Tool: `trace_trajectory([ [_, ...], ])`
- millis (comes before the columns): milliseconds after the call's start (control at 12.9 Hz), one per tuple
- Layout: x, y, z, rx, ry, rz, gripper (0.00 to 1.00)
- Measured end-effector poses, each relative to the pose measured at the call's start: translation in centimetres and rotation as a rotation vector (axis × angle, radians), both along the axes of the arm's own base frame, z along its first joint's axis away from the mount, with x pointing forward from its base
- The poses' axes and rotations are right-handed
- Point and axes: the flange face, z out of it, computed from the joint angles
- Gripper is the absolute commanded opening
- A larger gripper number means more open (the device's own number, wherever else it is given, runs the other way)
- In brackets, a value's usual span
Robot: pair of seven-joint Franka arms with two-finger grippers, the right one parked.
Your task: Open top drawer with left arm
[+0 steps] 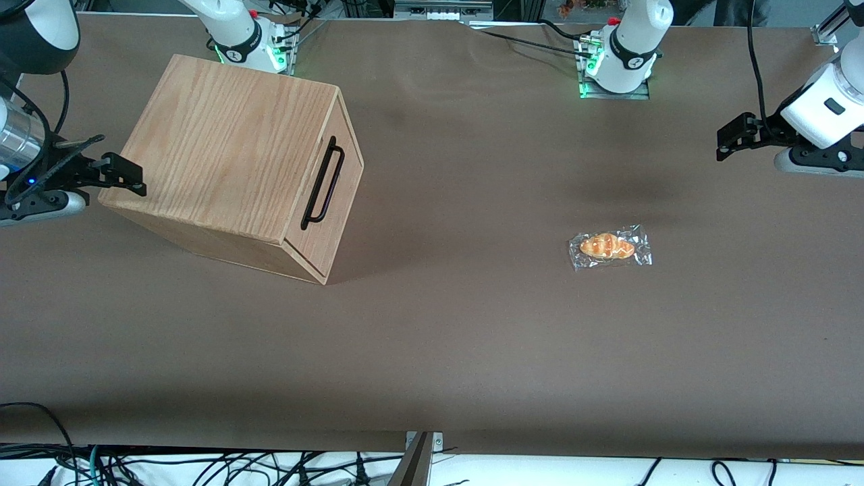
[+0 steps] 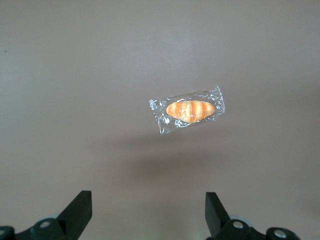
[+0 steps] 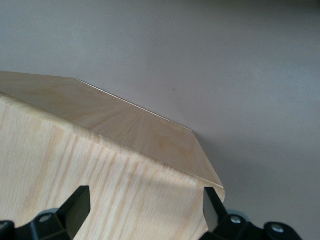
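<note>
Your left arm (image 1: 827,111) hangs high over the working arm's end of the desk (image 1: 472,337). Its black pincer (image 1: 727,143) is in the air, and it touches nothing. In the wrist view, the pincer (image 2: 147,212) is spread wide, with bare desk between its two fingers (image 2: 80,207).

The top drawer (image 1: 334,202) sits far away, toward the parked arm's end of the desk. It is shut in its wooden cabinet (image 1: 223,155). The long black bar handle (image 1: 322,183) runs along the drawer front, and the front faces toward the working arm's end of the desk.

A small bread roll in a clear wrapper (image 1: 609,246) lies flat on the desk between the cabinet and your pincer. The wrist camera looks down at that roll (image 2: 189,110).
</note>
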Motion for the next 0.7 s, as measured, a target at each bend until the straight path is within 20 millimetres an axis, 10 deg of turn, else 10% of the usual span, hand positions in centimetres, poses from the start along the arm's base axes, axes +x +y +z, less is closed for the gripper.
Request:
trace_trajectory([
  [464,1.4,-2.2,-3.0,-0.211,0.068,0.043,1.00],
  [696,3.3,-7.6,-7.6,-0.342,0.171,0.032,1.00],
])
